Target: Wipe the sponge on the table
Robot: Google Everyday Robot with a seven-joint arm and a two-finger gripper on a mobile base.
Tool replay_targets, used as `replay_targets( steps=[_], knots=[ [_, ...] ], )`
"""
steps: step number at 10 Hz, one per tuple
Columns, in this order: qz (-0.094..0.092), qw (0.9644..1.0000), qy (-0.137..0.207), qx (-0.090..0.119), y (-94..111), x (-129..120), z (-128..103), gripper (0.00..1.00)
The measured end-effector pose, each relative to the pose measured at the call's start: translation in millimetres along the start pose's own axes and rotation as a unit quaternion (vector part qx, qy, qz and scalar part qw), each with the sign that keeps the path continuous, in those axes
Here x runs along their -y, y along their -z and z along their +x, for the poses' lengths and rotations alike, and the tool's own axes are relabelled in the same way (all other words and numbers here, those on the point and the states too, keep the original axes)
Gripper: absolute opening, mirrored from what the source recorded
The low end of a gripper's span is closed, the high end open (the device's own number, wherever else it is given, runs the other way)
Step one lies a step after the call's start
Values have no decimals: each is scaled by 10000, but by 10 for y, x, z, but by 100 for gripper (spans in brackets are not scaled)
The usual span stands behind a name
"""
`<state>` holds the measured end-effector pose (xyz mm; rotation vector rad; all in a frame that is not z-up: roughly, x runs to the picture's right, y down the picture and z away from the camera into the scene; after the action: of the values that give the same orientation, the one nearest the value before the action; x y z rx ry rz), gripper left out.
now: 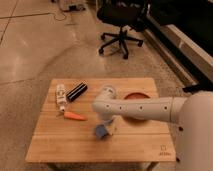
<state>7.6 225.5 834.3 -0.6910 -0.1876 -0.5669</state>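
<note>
The light-blue sponge (101, 131) rests on the light-wood table (60, 145), a little in front of its middle. My gripper (106, 126) comes down onto it from the white arm that reaches in from the right, and it is shut on the sponge's upper right side. The sponge's lower left part shows beneath the gripper, touching the wood. The arm crosses in front of the orange bowl and hides its middle.
An orange bowl (136, 96) sits right of centre, behind the arm. An orange carrot (75, 116) lies left of the sponge. A white bottle (61, 96) and a black cylinder (76, 92) lie at the back left. A black office chair (121, 22) stands beyond the table.
</note>
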Motion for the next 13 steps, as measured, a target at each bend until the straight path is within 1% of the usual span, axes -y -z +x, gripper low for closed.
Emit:
replay_targets(
  steps=[4,7,13],
  knots=[
    [-14,10000,-1,-14,-7,11,35,0],
    [-19,10000,-11,-17,-5,82,73,0],
    [-66,10000,45,-37,-28,55,93,0]
  ],
)
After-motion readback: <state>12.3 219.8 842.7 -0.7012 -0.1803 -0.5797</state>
